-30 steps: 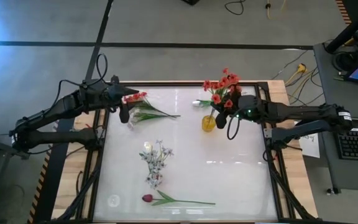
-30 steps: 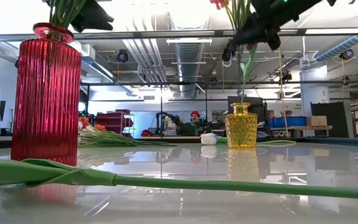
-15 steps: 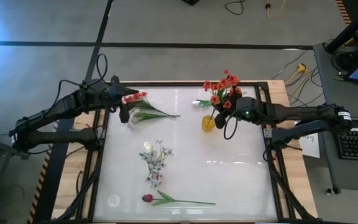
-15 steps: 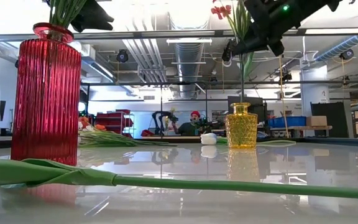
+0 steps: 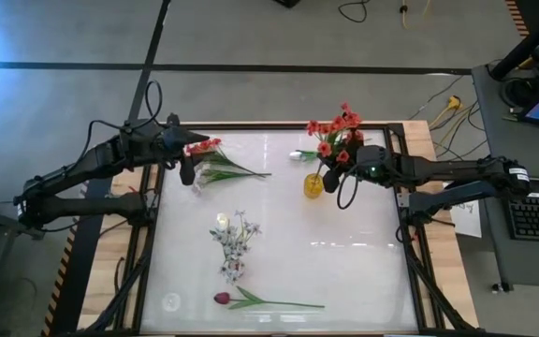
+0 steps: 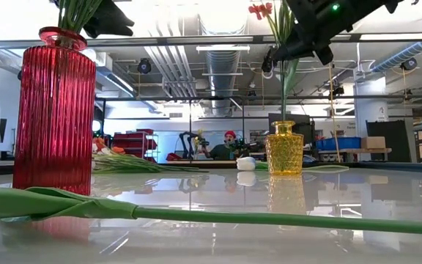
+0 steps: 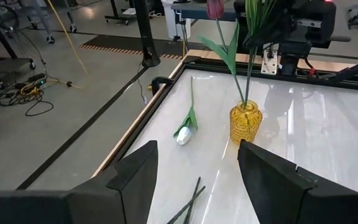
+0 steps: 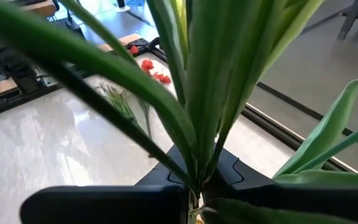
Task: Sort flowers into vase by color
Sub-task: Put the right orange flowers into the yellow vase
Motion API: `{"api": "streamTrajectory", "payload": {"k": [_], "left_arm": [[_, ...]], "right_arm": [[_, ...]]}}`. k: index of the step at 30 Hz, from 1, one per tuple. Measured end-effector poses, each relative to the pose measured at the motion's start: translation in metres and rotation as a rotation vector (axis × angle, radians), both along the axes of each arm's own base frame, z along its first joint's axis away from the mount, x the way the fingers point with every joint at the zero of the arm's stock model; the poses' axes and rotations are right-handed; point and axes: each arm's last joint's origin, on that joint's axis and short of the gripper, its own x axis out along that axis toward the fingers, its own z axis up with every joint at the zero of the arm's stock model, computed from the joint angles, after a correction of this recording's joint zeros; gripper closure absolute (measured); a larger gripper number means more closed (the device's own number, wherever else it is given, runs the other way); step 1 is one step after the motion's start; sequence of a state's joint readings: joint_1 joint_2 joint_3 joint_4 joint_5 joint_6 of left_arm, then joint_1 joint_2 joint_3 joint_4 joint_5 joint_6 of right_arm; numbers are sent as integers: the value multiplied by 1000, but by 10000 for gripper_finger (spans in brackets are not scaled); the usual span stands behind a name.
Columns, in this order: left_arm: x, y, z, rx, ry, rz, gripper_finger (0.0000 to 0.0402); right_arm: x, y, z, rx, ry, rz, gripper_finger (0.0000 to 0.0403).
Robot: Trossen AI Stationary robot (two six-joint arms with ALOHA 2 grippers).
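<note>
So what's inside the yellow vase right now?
Green stems stand in the yellow vase, with orange-red blossoms and a maroon tulip on top. The right claw is shut on the stems above the neck. The patterned glass hides how deep they reach.

Glossy white tabletop (image 5: 344,271), ribbed glass vases (image 6: 55,110)

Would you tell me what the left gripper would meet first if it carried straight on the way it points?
Probably nothing close: the left gripper, jaws open, points over bare table. Farther along that line stands the yellow vase, with a white flower lying beside it; depth is hard to judge.
</note>
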State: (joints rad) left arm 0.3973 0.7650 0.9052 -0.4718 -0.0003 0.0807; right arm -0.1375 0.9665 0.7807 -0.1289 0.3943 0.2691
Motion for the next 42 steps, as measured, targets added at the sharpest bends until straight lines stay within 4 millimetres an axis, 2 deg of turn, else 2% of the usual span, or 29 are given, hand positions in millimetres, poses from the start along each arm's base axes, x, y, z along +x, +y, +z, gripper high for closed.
{"api": "streamTrajectory", "payload": {"k": [24,28,36,42], "left_arm": [[1,0,-5,-1,14,-2,194],[1,0,-5,0,12,-2,194],[3,1,-6,-3,17,-1,194],[4,2,-6,-2,15,-1,194]], "right_arm": [[0,1,-3,38,13,17,388],[-1,1,-3,38,16,16,358],[-1,1,-3,41,14,13,266],[-2,1,-5,57,32,9,221]]}}
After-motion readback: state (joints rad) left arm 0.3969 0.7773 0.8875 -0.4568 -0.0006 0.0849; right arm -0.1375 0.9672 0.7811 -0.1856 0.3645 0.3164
